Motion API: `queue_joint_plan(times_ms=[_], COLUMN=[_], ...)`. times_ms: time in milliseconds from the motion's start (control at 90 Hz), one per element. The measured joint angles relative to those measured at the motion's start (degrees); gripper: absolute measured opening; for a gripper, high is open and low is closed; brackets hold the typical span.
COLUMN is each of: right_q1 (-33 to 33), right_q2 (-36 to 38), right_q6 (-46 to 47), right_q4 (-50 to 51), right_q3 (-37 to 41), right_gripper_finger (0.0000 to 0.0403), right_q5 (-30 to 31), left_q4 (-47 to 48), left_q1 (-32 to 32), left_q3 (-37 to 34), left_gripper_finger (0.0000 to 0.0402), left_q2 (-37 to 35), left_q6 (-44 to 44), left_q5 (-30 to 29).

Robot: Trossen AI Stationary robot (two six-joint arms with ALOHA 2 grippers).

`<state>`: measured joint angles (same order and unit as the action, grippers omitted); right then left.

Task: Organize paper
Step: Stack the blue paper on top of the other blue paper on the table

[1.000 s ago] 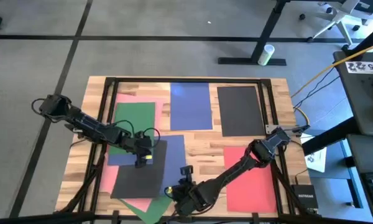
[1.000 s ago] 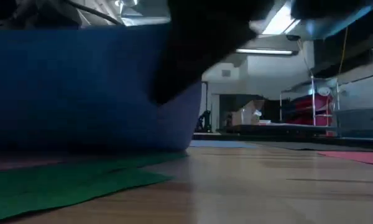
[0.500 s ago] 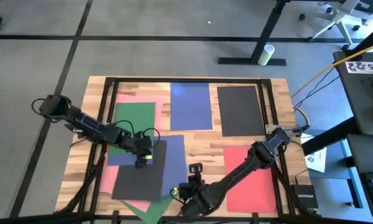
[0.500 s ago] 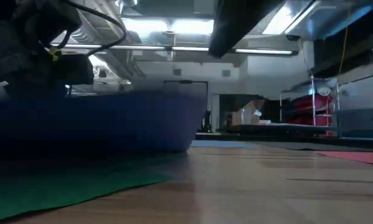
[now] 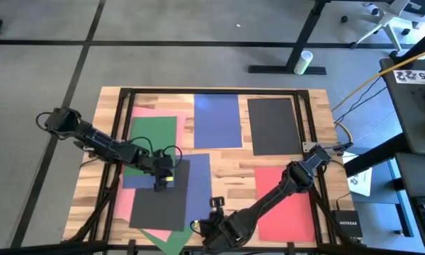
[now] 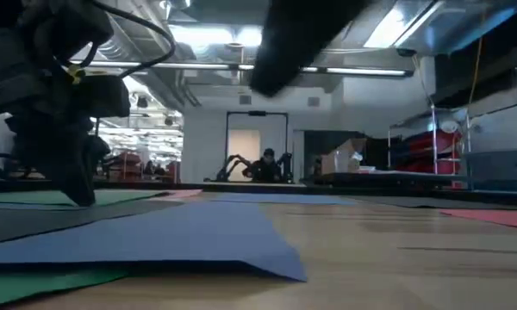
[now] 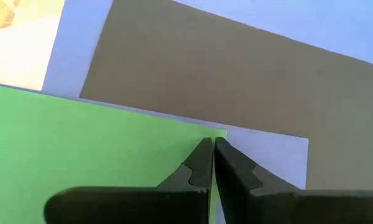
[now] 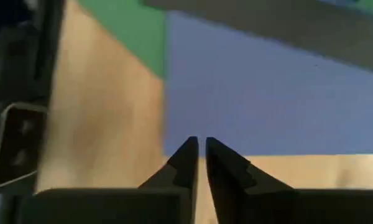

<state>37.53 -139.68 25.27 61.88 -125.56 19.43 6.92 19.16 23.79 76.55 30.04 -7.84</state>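
A loose pile of paper lies at the table's left: a green sheet (image 5: 152, 134), a blue sheet (image 5: 198, 178), a black sheet (image 5: 159, 202), a pink one (image 5: 122, 207) and another green one (image 5: 166, 239). My left gripper (image 5: 161, 181) is shut and points down at the upper green sheet's near right corner. My right gripper (image 8: 201, 148) is shut and hovers by the blue sheet's near edge (image 8: 248, 149), close to the table's near edge. It holds nothing. The blue sheet (image 6: 172, 237) lies flat. My left gripper sets its shut fingertips (image 7: 205, 152) on the green sheet's near right corner (image 7: 199, 132). It comes from above, pointing down. The sheet lies flat on the blue sheet beneath it (image 7: 267, 146).
Single sheets lie apart on the wood: blue (image 5: 217, 120) and black (image 5: 273, 126) at the far side, red (image 5: 287, 205) at the near right, pink (image 5: 143, 110) under the green one. Bare wood (image 5: 230, 166) shows in the middle. A black frame (image 5: 308, 106) rims the table.
The blue sheet's near part, which stood raised in front of the low camera, has dropped and now lies flat on the table. My right arm has gone toward the table's near edge and risen away from the sheet.
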Motion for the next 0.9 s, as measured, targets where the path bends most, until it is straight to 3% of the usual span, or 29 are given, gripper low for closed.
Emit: queue_joint_plan(times_ms=[244,411,656,900], right_q1=[0.77,0.62,0.31,0.51], right_q2=[0.0,0.0,0.11,0.15], right_q6=[4.28,8.0,11.75,13.95], right_q4=[-9.04,-14.43,-20.03,-16.04], right_q3=[5.28,8.0,13.7,13.84], right_gripper_finger=[0.0144,0.0195,0.0207,0.0202], right_q5=[-0.72,2.5,3.98,9.88], left_q4=[-0.07,-0.19,-0.26,-0.28], left_q1=[0.0,0.0,0.0,0.0], left_q3=[0.0,-0.02,-0.04,-0.04], left_gripper_finger=[0.0,0.0,0.0,0.0], left_q2=[0.0,0.0,0.0,0.0], left_q6=[0.12,0.59,0.59,1.22], left_q5=[-0.02,-0.04,-0.04,-0.08])
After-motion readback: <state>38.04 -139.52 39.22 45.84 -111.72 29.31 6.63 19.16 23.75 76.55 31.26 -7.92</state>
